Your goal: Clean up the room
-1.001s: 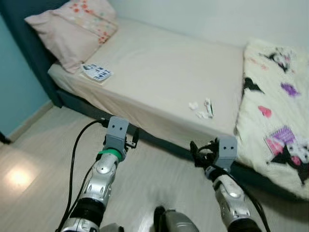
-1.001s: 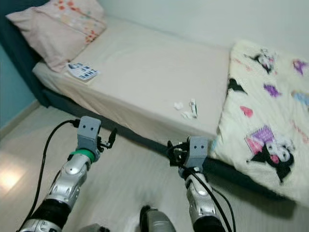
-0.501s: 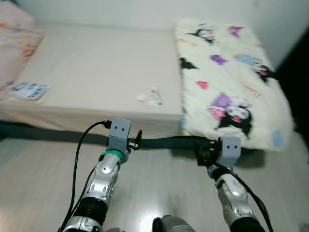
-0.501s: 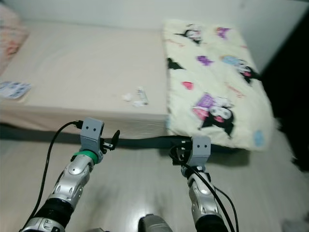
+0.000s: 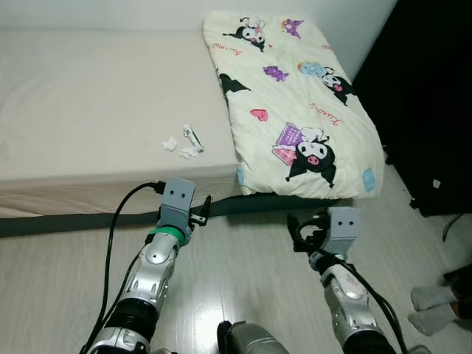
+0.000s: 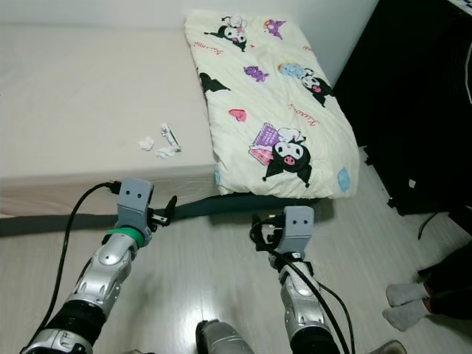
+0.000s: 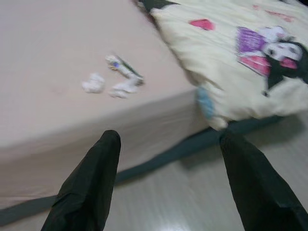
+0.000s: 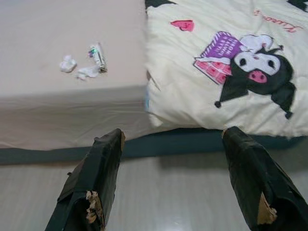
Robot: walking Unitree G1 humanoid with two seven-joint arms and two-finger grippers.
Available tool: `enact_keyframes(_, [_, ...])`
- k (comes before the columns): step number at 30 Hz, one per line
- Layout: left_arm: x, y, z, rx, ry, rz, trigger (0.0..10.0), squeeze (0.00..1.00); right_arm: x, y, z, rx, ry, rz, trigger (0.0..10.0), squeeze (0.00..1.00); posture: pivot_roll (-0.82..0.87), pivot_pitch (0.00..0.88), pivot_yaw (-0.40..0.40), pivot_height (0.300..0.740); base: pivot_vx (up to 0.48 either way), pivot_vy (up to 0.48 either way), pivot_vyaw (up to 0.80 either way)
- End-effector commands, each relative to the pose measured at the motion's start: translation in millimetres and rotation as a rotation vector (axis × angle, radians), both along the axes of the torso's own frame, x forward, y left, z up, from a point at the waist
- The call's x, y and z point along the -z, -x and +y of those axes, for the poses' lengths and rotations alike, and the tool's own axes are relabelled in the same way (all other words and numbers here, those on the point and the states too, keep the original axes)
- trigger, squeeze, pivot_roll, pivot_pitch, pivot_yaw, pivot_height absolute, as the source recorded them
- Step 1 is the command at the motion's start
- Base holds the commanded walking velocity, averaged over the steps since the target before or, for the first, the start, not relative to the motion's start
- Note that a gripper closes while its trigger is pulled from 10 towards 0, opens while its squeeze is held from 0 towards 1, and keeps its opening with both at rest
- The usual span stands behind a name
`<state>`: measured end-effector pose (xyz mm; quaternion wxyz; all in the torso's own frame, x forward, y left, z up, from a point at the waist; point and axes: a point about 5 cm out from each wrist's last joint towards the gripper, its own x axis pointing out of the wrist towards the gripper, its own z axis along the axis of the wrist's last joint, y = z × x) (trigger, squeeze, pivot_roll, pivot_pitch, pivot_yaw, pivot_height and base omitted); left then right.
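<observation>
Standing at the side of the bed [image 5: 88,96], I judge I'm in the approach step of the tidy-up: nothing is held, and the obvious litter is on the mattress. In the left centre of the head frame lies a cluster of crumpled white scraps [image 5: 179,147] with a small wrapper or tube [image 5: 193,136] touching them, near the mattress's front edge and just beside the cartoon-print blanket [image 5: 295,110]. In the left wrist picture the scraps sit in the upper left, beyond my fingertips.

My left end effector [image 5: 200,212] hovers low in the frame over the wood floor [image 5: 243,273], just short of the dark bed base, fingers spread wide with nothing between them. My right end effector [image 5: 304,233] sits right of centre at about the same height, also parted and empty, looking toward the blanket's hanging edge.

My guess is the next move calls for stepping or leaning in, raising the left arm over the mattress edge and lining the fingers around the wrapper, since that arm is nearer. The scraps are light and small, so I'd expect to need a close, flat pinch.

Hard to make out: what the scraps are (tissue or paper), and the print on the wrapper. The left wrist picture is blurred. At the right the room falls into a dark area [image 5: 435,110] I can't read, and at the lower right edge a person's socked feet [image 5: 431,308] are cut off by the frame
</observation>
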<state>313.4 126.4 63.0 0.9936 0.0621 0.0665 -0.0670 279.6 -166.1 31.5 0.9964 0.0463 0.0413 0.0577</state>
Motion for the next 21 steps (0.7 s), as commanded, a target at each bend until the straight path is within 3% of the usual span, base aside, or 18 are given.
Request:
enact_keyframes(1, [4.0,2.0,-1.0,0.002,-0.004,0.011,10.0,0.00,-0.4,1.0,-1.5,0.003,0.000,-0.008,10.0,0.00,-0.02,0.043,-0.020,0.740,0.461,0.000,0.00])
enact_keyframes(13, [3.9,1.8,-2.3,0.009,-0.009,0.001,10.0,0.00,1.4,1.1,-0.6,-0.008,0.008,0.002,10.0,0.00,-0.02,0.039,-0.019,0.740,0.461,0.000,0.00])
enact_keyframes(18, [3.6,1.4,-2.9,0.012,-0.010,0.000,10.0,0.00,0.9,0.5,-0.8,-0.009,0.016,-0.001,10.0,0.00,-0.02,0.039,-0.019,0.740,0.461,0.000,-0.80])
enact_keyframes(21, [3.5,1.1,-3.0,0.013,-0.010,0.000,10.0,0.00,0.5,0.0,-0.9,-0.010,0.020,-0.003,10.0,0.00,-0.02,0.033,-0.018,0.740,0.460,0.000,0.00])
